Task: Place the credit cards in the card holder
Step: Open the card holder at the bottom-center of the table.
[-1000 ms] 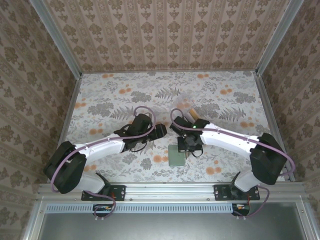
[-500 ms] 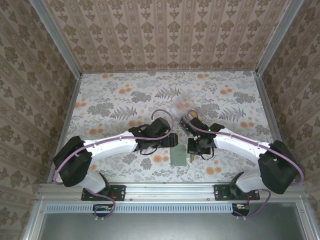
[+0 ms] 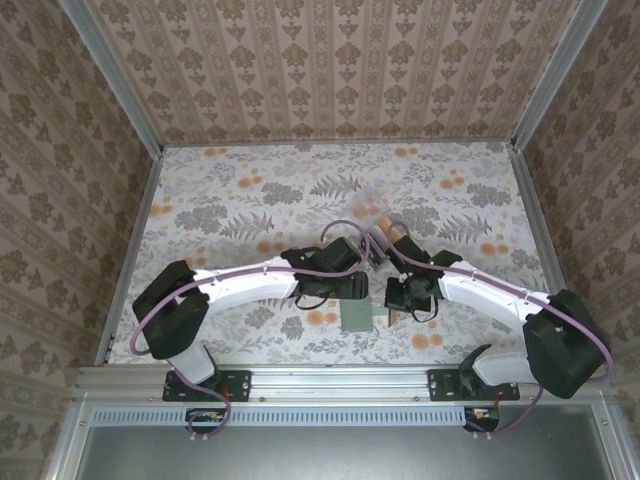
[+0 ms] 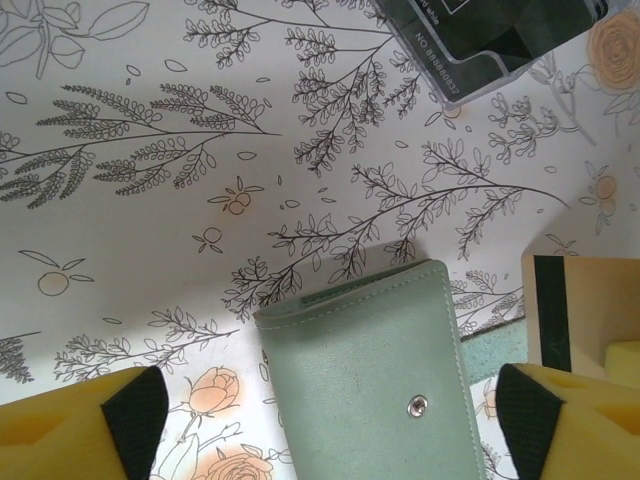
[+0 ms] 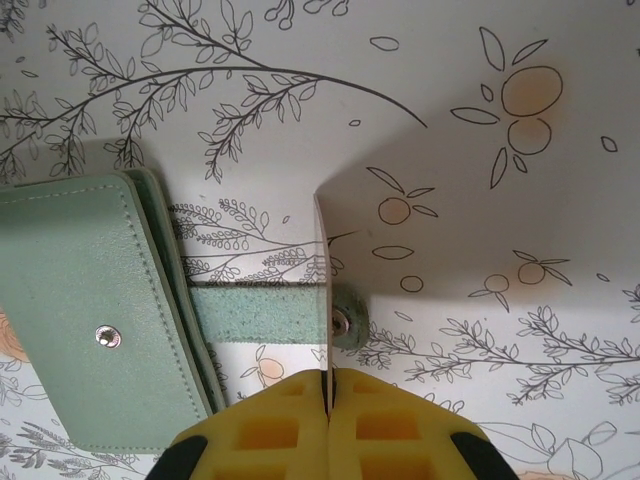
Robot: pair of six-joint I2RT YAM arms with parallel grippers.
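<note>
1. Top view: the left arm (image 3: 250,285) and right arm (image 3: 490,295) both reach in to the middle of the counter's (image 3: 230,190) near edge. A closed green wallet (image 3: 355,318) lies flat there, below and between their tips.
2. Left wrist view: the left fingers (image 4: 85,435) are released and spread wide, one at each lower corner. The wallet lies between them and touches neither.
3. That view shows a card's (image 4: 575,300) face. It is tan with a dark stripe down one side, just right of the wallet.
4. Right wrist view: the same card appears edge-on as a thin upright line, clenched between the yellow right fingers (image 5: 300,410).
5. That view also shows the wallet's tab (image 5: 260,312) lying flat on the counter, sticking out from the wallet's side. The card crosses over the tab, just short of the snap at its end. Whether card and tab touch cannot be told.
6. Both wrist views show a small metal stud (image 4: 417,405) on the wallet's front.
7. Writing: a clear box (image 4: 480,40) at the top edge of the left wrist view carries a slanted line of white print. It begins "NO." and is followed by digits too small to read surely.
8. Contents: the clear box holds dark, glossy flat pieces that look like cards. The wallet is shut, so its inside is hidden.
</note>
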